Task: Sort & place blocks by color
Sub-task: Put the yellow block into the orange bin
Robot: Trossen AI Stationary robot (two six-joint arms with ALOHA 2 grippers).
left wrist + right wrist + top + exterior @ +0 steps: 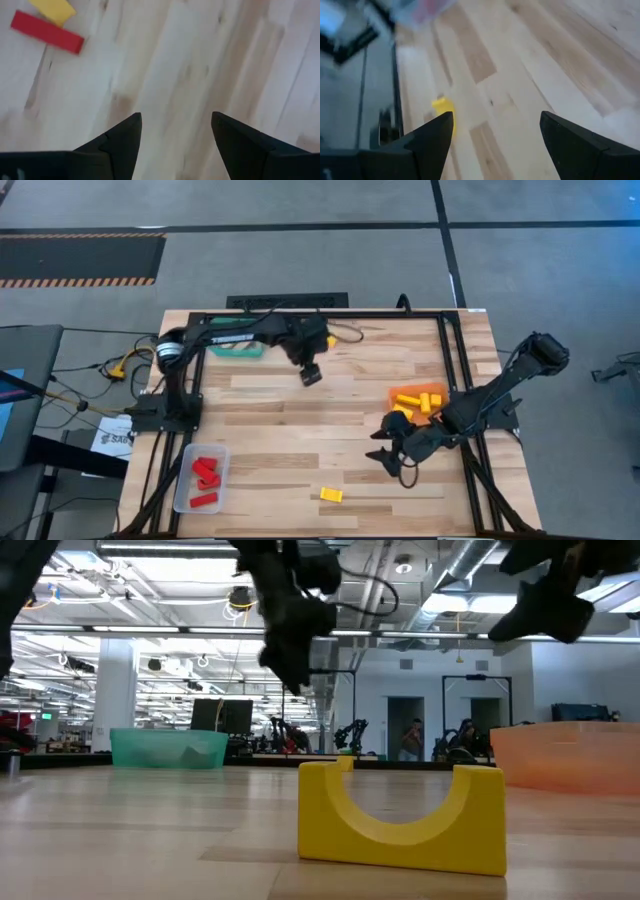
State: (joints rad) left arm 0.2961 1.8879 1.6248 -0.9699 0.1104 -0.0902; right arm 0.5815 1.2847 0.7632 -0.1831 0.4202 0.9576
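One yellow block (331, 494) with a curved hollow on top stands on its flat side near the table's front edge; the low view shows this block (400, 815) close up. My right gripper (385, 452) hangs open above the table, to the right of it and farther back; the block (442, 107) shows beyond one finger in the right wrist view. My left gripper (312, 376) hangs open over bare wood at the far middle, pointing down. Beyond the left gripper (175, 116), a red brick (47, 32) and a yellow piece (52, 9) lie on the table.
A clear tray (182, 480) at the front left holds red blocks. An orange tray (398, 394) at the right holds yellow blocks. A teal tray (240, 352) sits at the far left under my left arm. Black frame rails run along the table's sides.
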